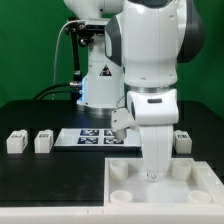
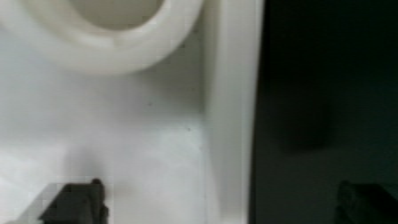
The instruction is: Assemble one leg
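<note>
Three legs show in the exterior view as small white blocks with tags: two at the left (image 1: 15, 142) (image 1: 42, 141) and one at the right (image 1: 181, 139). None shows in the wrist view. My gripper (image 1: 152, 175) is low over the large white tray-like piece (image 1: 150, 198), close to the right leg. In the wrist view my gripper (image 2: 222, 205) is open and holds nothing. One fingertip (image 2: 75, 203) is over the white piece (image 2: 125, 130), the other (image 2: 368, 203) over the black table, so the piece's edge runs between them. A round corner socket (image 2: 116, 25) lies ahead.
The marker board (image 1: 95, 136) lies flat between the left legs and my arm. The tray-like piece has round sockets (image 1: 118, 172) at its corners. The robot base and cables (image 1: 60, 90) stand at the back. The table is black (image 1: 40, 185).
</note>
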Robot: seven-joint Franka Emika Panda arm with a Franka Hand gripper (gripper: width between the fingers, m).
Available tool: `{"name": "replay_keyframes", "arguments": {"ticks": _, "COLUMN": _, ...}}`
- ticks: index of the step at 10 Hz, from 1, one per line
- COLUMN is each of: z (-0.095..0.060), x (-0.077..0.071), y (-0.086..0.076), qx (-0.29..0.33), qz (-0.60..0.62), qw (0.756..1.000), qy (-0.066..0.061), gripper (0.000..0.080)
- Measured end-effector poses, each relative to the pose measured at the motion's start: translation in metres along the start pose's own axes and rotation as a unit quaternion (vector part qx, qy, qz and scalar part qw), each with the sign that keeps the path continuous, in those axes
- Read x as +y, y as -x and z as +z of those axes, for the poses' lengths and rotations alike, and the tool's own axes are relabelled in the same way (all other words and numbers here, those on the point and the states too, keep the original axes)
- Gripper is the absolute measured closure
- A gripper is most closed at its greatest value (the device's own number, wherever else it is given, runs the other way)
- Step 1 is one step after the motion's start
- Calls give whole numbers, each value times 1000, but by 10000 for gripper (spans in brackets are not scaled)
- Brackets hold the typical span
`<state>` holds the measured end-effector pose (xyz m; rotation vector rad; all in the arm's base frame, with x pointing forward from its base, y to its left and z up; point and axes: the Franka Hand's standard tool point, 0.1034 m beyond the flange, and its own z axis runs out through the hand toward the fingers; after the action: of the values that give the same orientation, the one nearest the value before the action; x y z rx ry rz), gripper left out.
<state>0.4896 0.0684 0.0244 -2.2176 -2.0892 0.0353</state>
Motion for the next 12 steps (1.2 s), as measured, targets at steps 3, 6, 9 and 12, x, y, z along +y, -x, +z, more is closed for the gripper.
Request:
{"name": "replay_keyframes", "arguments": {"ticks": 3, "z": -32, "x": -18, "y": -21, "qx": -11, "qz": 95, "qw": 995, "qy": 4, "gripper": 151}}
{"name": "replay_keyframes", "arguments": {"ticks": 6, "z": -35, "x": -37, "y": -60, "qx": -11, "qz": 310, "qw": 951, "qy": 6, "gripper": 151}}
{"name": "replay_keyframes", "arguments": {"ticks": 9, "z": -34, "x": -40, "y": -64, "qx": -6, "qz": 469, "qw": 883, "qy": 1, "gripper": 151}}
{"name": "replay_keyframes", "arguments": {"ticks": 12, "z": -23, "x": -65, "y": -84, "qx": -9, "qz": 631, "qw": 775, "qy": -11, "gripper": 151}}
